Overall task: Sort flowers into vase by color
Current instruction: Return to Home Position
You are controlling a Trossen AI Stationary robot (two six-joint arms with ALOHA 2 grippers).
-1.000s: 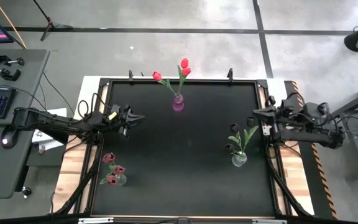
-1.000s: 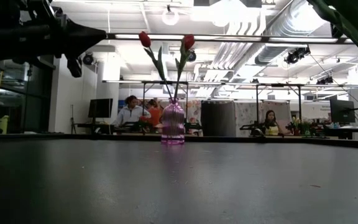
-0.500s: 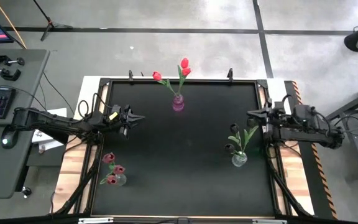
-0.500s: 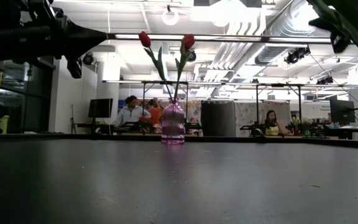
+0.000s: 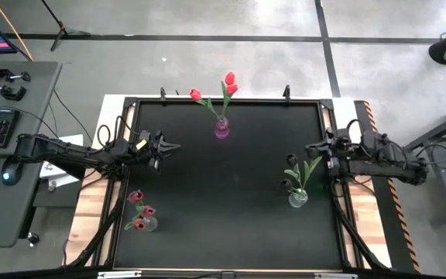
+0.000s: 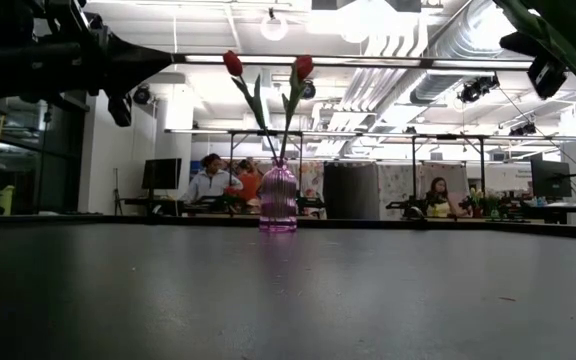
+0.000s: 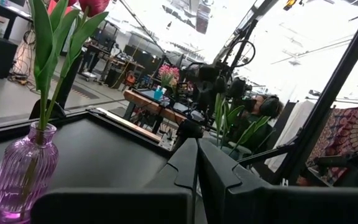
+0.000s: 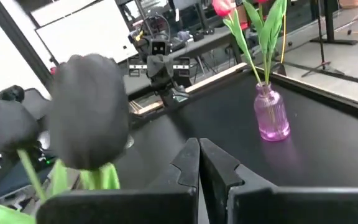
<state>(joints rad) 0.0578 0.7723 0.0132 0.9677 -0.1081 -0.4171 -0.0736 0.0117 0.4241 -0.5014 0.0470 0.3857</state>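
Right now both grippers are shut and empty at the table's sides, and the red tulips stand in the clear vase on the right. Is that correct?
Not quite. The red tulips stand in the purple vase at the table's far edge, as the high view shows; the right clear vase holds the black tulips. The left gripper and right gripper are indeed shut and empty at the sides.

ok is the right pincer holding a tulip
No, in its wrist view the right pincer is shut with nothing in it, and the black tulip head nearby is clear of it.
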